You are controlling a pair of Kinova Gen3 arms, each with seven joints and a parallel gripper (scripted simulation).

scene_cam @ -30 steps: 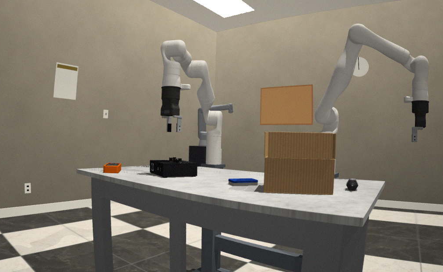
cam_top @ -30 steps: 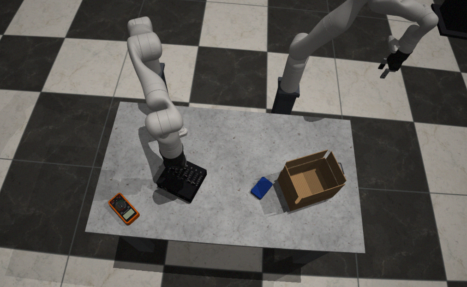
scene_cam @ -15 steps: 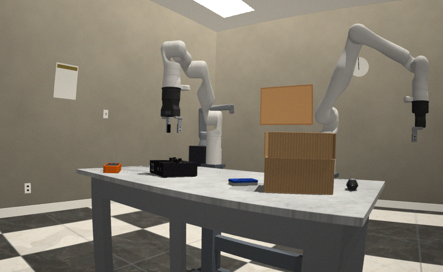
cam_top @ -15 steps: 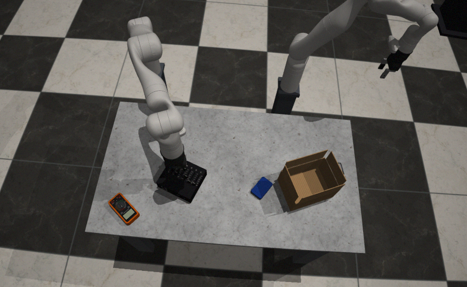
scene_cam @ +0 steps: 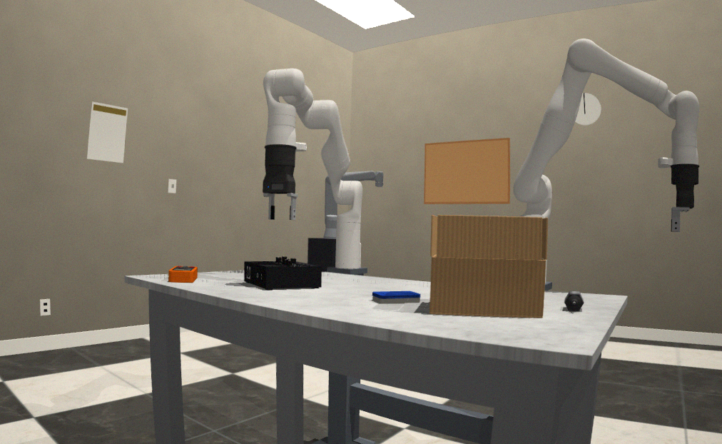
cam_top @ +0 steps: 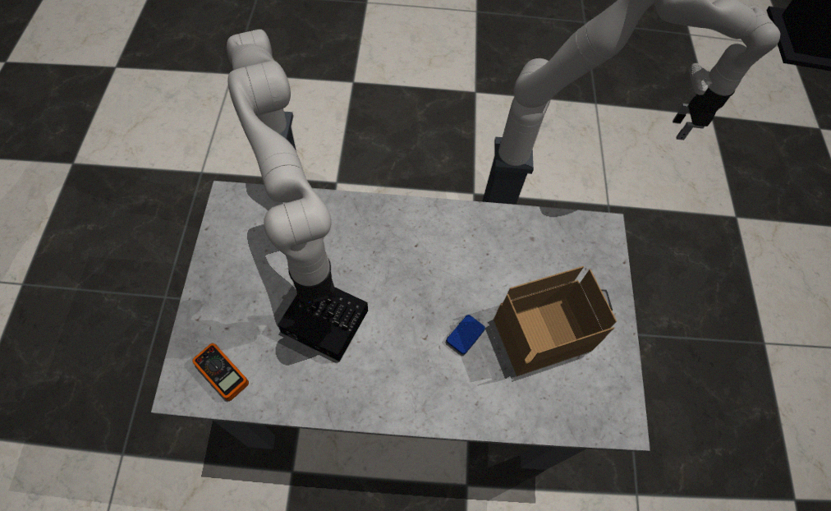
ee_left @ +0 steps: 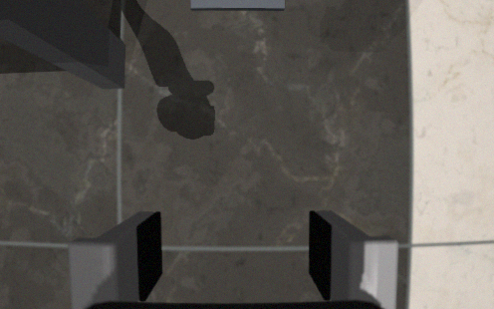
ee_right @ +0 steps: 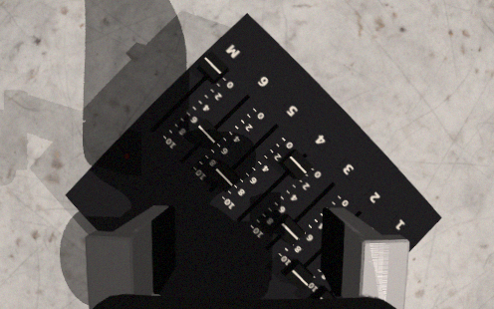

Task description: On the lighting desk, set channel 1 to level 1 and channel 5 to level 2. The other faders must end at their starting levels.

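Note:
The black lighting desk [cam_top: 322, 334] [scene_cam: 292, 275] [ee_right: 277, 70] lies on the table, turned at an angle. In the right wrist view, fader M [ee_right: 212, 66] is at 0, fader 6 [ee_right: 206, 134] near 6, fader 5 [ee_right: 224, 176] near 8, fader 4 [ee_right: 298, 164] near 1, fader 3 [ee_right: 290, 230] near 7 and fader 2 [ee_right: 300, 277] near 10. Fader 1 is mostly hidden at the bottom edge; its level is unclear. My right gripper [scene_cam: 282, 212] [ee_right: 248, 238] is open and empty, well above the desk. My left gripper [cam_top: 681, 126] [scene_cam: 675, 220] [ee_left: 235, 243] is open, away from the table.
An orange multimeter [cam_top: 215, 365] [scene_cam: 182, 274] lies beside the desk. A blue-topped block [cam_top: 466, 334] [scene_cam: 396, 295] and an open cardboard box [cam_top: 507, 342] [scene_cam: 486, 286] stand on the table's other half. A dark object [scene_cam: 573, 300] lies beyond the box.

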